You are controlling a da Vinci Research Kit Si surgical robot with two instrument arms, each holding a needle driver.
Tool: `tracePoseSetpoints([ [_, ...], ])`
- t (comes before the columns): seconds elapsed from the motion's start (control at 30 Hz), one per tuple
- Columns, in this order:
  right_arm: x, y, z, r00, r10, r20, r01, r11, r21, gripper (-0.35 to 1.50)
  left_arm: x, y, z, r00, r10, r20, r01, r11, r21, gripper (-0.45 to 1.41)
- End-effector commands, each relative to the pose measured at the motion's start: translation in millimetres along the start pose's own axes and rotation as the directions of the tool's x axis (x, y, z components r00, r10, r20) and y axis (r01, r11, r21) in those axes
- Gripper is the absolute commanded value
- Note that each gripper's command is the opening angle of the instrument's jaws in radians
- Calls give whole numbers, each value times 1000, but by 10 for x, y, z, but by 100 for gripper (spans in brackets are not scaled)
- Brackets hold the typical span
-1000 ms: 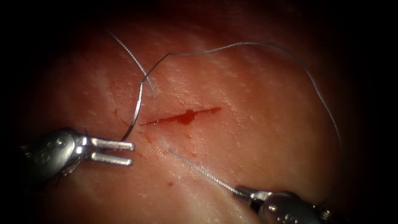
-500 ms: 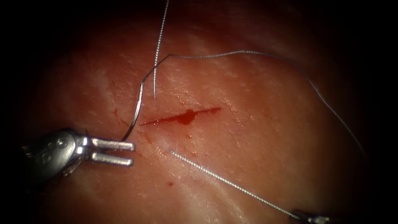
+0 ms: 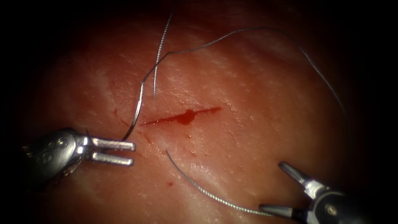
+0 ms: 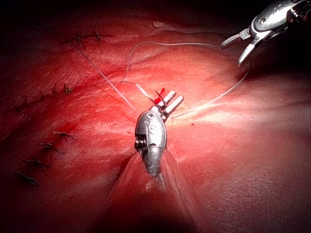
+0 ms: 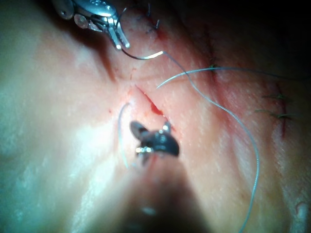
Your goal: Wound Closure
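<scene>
**Right tool let go of the thread below the cut**

Half a second earlier the right tool [image 3: 278, 186] sat almost off the lower edge with the thread [image 3: 207, 193] stretched straight from the tissue to its tip. It had since come back up toward the cut [image 3: 182, 117], its jaws spread wide and holding nothing, and the thread below the cut had gone slack into a curve ending near the lower jaw.

The left tool [image 3: 132, 153] had not moved. It lay just left of and below the cut, its two jaws parted and parallel, gripping the needle. The needle [image 3: 137, 111] was held beside the cut's left end, its lower part passing behind the left tool's upper jaw; I could not tell whether its tip was in the tissue. From the needle's upper end the thread ran up and swept in a wide arc above the cut toward the right. A short loose end [image 3: 156, 72] crossed it above the cut. Red fluid [image 3: 187, 117] filled the cut.
</scene>
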Motion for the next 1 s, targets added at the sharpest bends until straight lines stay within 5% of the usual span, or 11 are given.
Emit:
tracePoseSetpoints([
  [0.03,19,-12,33,1000,0,-16,0,1000,15,148,-7,-3,6,1000,1,0,-1,1000,0,-45],
  [0.27,40,-48,116,1000,-2,29,0,998,63,131,-8,-1,4,1000,2,0,-2,1000,-1,-45],
  [0.5,13,-41,182,990,-46,135,41,998,41,126,-8,-1,0,1000,3,0,-3,1000,-3,-45],
  [0.73,-26,-34,209,973,-69,219,63,997,33,123,-8,-1,1,1000,3,0,-3,1000,-3,-45],
  [1.0,-51,-32,204,954,-91,285,86,996,29,109,-8,-1,0,1000,3,0,-3,1000,-3,-45],
])
